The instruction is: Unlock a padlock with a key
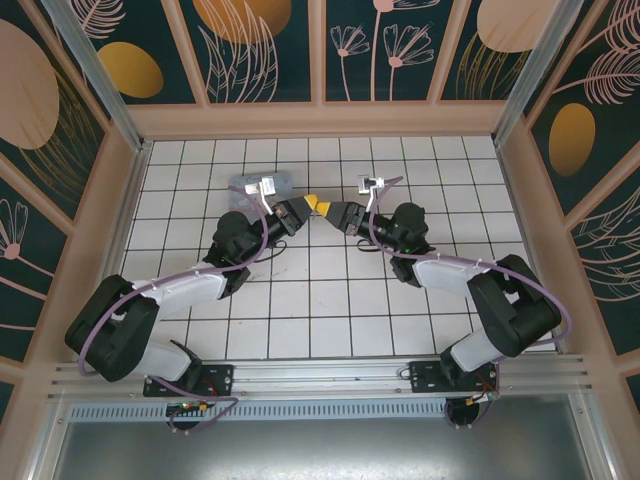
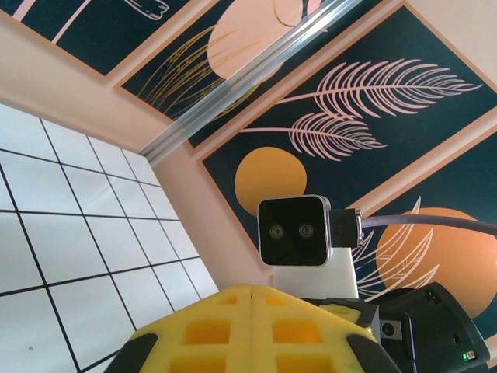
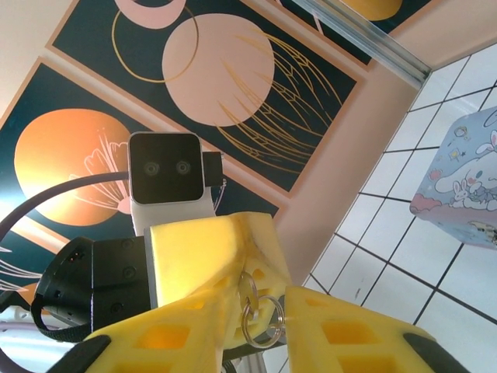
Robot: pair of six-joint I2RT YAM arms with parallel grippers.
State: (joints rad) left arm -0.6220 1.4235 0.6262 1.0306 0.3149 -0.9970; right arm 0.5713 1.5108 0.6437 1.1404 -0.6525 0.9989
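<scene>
Two grippers meet tip to tip above mid-table. Left gripper (image 1: 314,205): jaws clenched together. Right gripper (image 1: 337,211): jaws partly open; grip cannot be told. One cartoon tin (image 1: 260,185) lies behind them. The right wrist view adds two key rings (image 3: 255,311) between yellow fingers (image 3: 349,334). Padlock and key are indiscernible.

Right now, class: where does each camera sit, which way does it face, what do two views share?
Top: above, behind both arms, looking down on tiled floor; both show.
Left wrist: on left arm, faces right arm's camera; own fingers below.
Right wrist: on right arm, faces left arm's camera; own fingers below.
Shared: wrist views show each other's cameras.
</scene>
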